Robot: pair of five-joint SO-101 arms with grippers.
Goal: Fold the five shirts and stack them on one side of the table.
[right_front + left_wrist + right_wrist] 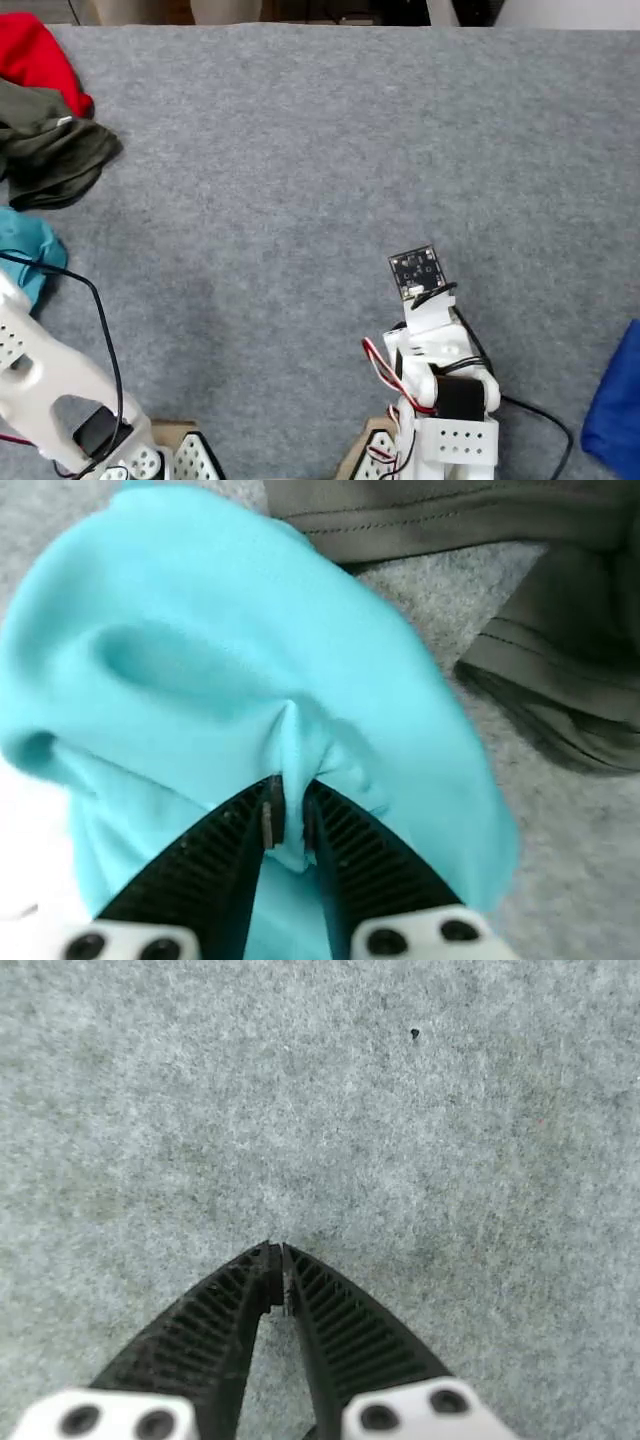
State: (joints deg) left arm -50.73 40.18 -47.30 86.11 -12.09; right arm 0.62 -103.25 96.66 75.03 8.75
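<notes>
**Left gripper pinches the turquoise shirt at the table's left edge; right arm sits folded over bare felt**

The left arm [40, 380] stands at the near left corner of the grey felt table [350, 130], its white links leaning left toward the table's edge, with a black cable looping over it. The left gripper [288, 805] is clamped on a raised fold of the turquoise shirt [200, 670]; the cloth bunches up between the ribbed black fingers [215, 860] and spreads out past them.

The right arm [440, 370] is folded up at the near edge, right of centre, with its wrist camera board turned upward. The right gripper [277, 1260] points down at the felt, its tips pressed together with nothing between them.

The high view gives the layout. The turquoise shirt lies crumpled at the left edge, a dark olive shirt [55, 150] lies just beyond it, and a red shirt [35, 55] is in the far left corner, touching the olive one. A blue shirt [615, 410] lies at the near right edge, well apart from the others.

The left wrist view adds the pinch itself, along with the olive shirt's stitched hems just beside the turquoise cloth. The right wrist view adds a small dark speck [414, 1033] on the felt beyond the tips.
</notes>
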